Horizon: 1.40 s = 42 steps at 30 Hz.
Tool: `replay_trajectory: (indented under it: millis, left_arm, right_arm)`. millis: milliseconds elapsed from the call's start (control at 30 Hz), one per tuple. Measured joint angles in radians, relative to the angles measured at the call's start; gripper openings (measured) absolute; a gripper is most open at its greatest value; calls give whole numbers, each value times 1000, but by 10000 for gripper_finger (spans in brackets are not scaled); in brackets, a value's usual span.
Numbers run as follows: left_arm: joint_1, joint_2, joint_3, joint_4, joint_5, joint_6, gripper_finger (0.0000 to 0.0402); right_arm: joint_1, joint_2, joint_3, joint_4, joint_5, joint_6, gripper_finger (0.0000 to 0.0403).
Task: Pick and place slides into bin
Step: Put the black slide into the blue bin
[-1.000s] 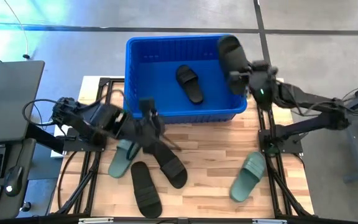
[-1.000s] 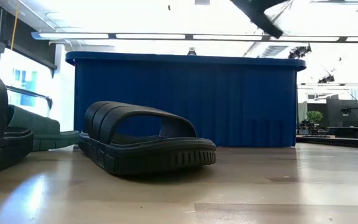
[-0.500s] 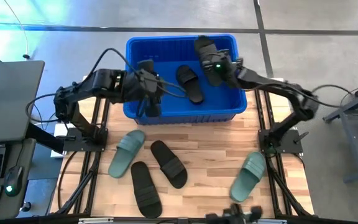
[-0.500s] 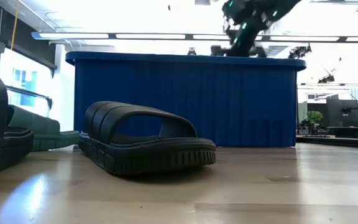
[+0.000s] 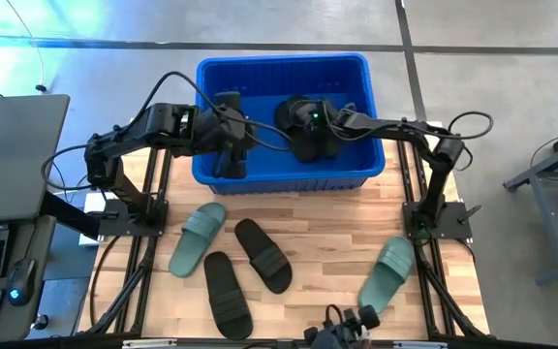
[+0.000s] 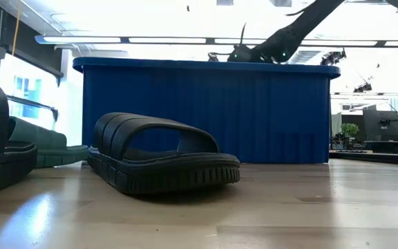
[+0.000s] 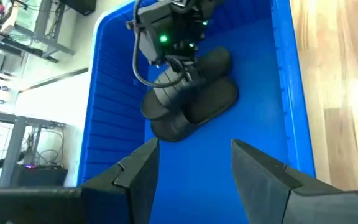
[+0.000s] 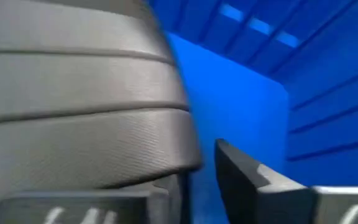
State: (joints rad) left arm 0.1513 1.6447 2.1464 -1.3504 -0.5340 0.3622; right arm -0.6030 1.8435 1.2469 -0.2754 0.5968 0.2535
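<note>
Two black slides point(image 7: 191, 93) lie side by side on the floor of the blue bin point(image 5: 211, 82), ribbed straps up, soles touching. My right gripper point(image 5: 303, 118) is down among them; in my right wrist view a ribbed strap point(image 8: 79, 112) fills most of the picture beside one of my fingers point(image 8: 260, 180), but I cannot tell whether I grasp it or have let go. The bin is bright blue with ribbed walls and a rolled rim, at twelve o'clock on the wooden table point(image 5: 327, 242).

My left gripper point(image 5: 231, 145) hangs over the bin's near left part, jaws spread and holding nothing, fingers point(image 7: 135, 174) above bare blue floor.

On the table, at about seven o'clock, a green slide point(image 5: 197, 237) lies beside two more black slides point(image 5: 263, 254), point(image 5: 226, 294). A second green slide point(image 5: 387, 274) lies at about five o'clock, well apart from them.
</note>
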Motion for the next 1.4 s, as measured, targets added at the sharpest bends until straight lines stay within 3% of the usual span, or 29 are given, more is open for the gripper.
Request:
replay_trajectory:
  millis: [100, 233, 367, 633, 800, 967, 1233, 1400]
  left_arm:
    - [-1, 0, 0, -23, 29, -3, 184]
    - [-1, 0, 0, -46, 80, -33, 184]
    - [-1, 0, 0, -65, 104, -53, 184]
    - [-1, 0, 0, -65, 105, -67, 184]
    - [-1, 1, 0, -65, 105, -81, 184]
    - [-1, 1, 0, -65, 105, -115, 184]
    - [-1, 1, 0, -65, 105, -135, 184]
    - [-1, 1, 0, -65, 105, -136, 184]
  right_arm:
    - [-10, 1, 0, -16, 76, 38, 124]
    - [-25, 1, 2, -37, 200, 216, 164]
    - [-30, 1, 2, -50, 215, 297, 183]
    - [-30, 1, 2, -105, 154, 316, 174]
    - [-29, -2, 1, 22, -13, 237, 162]
    - [-18, -4, 1, 52, -52, 216, 148]
    - [-18, -5, 1, 10, -46, 190, 138]
    - [-19, -16, 1, -71, 60, 217, 138]
